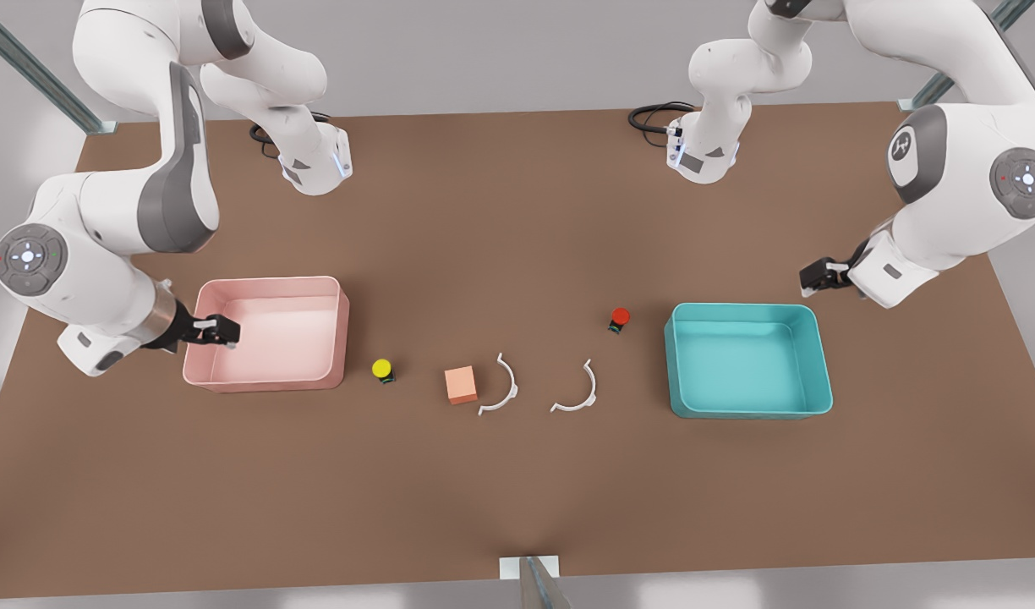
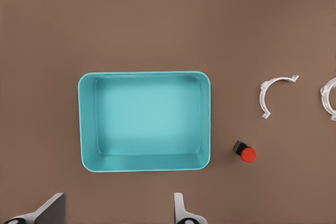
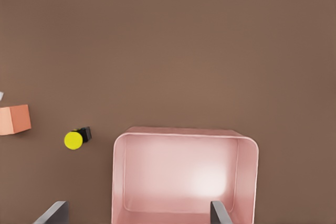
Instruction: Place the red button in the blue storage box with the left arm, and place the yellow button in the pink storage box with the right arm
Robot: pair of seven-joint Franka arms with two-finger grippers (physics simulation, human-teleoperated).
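Brown matte table (image 1: 517, 211) spanning nearly the whole front view, evenly lit, with soft shadows only. Pale grey floor or wall beyond its far edge, crossed at both upper corners by slanting metal struts (image 1: 27, 63) bolted down at the table's far corners. Another short metal bracket (image 1: 530, 568) at the middle of the near edge, and two coils of black cable (image 1: 657, 114) lying on the tabletop near the far edge.
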